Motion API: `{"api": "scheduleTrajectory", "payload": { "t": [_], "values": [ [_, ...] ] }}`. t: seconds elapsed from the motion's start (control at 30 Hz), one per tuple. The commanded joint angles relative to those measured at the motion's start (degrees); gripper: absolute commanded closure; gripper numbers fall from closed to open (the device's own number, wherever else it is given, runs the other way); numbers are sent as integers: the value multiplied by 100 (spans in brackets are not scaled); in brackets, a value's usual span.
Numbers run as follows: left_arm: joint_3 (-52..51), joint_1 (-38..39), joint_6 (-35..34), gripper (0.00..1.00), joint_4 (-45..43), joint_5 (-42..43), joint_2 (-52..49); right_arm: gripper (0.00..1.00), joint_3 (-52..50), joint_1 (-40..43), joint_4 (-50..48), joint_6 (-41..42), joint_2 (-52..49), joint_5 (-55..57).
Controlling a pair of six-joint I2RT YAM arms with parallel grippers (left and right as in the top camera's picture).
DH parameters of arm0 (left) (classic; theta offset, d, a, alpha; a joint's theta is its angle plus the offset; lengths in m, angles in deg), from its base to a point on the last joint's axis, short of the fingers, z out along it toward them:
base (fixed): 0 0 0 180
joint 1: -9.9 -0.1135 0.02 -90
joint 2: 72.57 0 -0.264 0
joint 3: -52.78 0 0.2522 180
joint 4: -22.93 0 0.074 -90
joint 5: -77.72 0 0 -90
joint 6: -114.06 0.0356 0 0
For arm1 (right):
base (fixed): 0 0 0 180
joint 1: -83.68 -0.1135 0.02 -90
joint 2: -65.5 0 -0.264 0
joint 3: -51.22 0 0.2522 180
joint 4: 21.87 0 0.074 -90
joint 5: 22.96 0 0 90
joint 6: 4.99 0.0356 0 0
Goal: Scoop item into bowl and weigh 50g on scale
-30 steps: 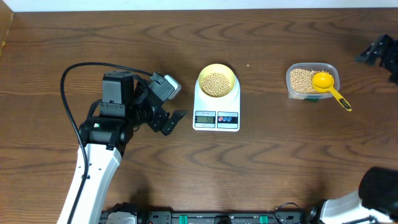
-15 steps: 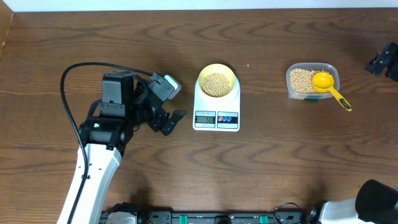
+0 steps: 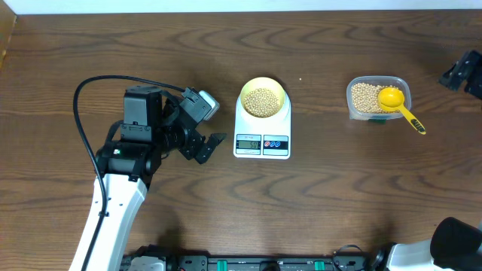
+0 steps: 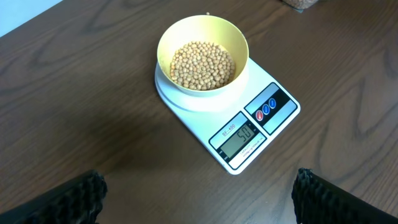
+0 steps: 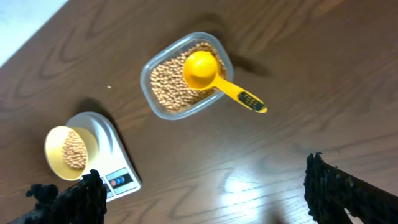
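The pale yellow bowl [image 3: 262, 80] stands on the white scale [image 3: 262, 129] at mid-table and holds a heap of tan beans [image 3: 261, 102]. In the left wrist view the bowl [image 4: 180, 34], beans [image 4: 202, 64] and scale [image 4: 199, 121] show clearly, and the display reads about 50. My left gripper [image 3: 207, 147] is open and empty just left of the scale, also seen in its wrist view [image 4: 198, 190]. My right gripper [image 3: 461, 71] is open and empty at the far right edge, high above the table [image 5: 205, 186]. From there the bowl [image 5: 59, 140] and scale [image 5: 109, 140] lie at lower left.
A clear plastic tub [image 3: 352, 84] of more beans [image 3: 364, 96] stands right of the scale. A bright yellow measuring scoop [image 3: 395, 102] rests in it with its handle over the rim. Both show in the right wrist view, tub [image 5: 149, 68] and scoop [image 5: 202, 68].
My right gripper has drawn back a little toward the right edge of the table. The left arm, bowl, scale and scoop have not moved.
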Motion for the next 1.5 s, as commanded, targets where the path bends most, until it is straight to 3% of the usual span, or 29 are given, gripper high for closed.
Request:
{"api": "scheduleTrajectory", "payload": {
  "t": [0.0, 0.63, 0.87, 1.2, 1.47],
  "values": [
    [-24, -15, 55, 3, -7, 26, -39, 1, 37, -24, -103, 151, 203, -210],
    [-24, -15, 55, 2, -7, 26, -39, 1, 35, -22, -24, 142, 1622, -354],
    [-24, -15, 55, 2, -7, 28, -39, 1, 35, -59, -118, -439, 1864, -354],
    [-24, -15, 55, 3, -7, 26, -39, 1, -321, -1154, -1069, -1749, 2149, 627],
    [-24, -15, 55, 2, -7, 26, -39, 1, -2247, -1512, -2870, -1843, 3180, 772]
  ]
}}
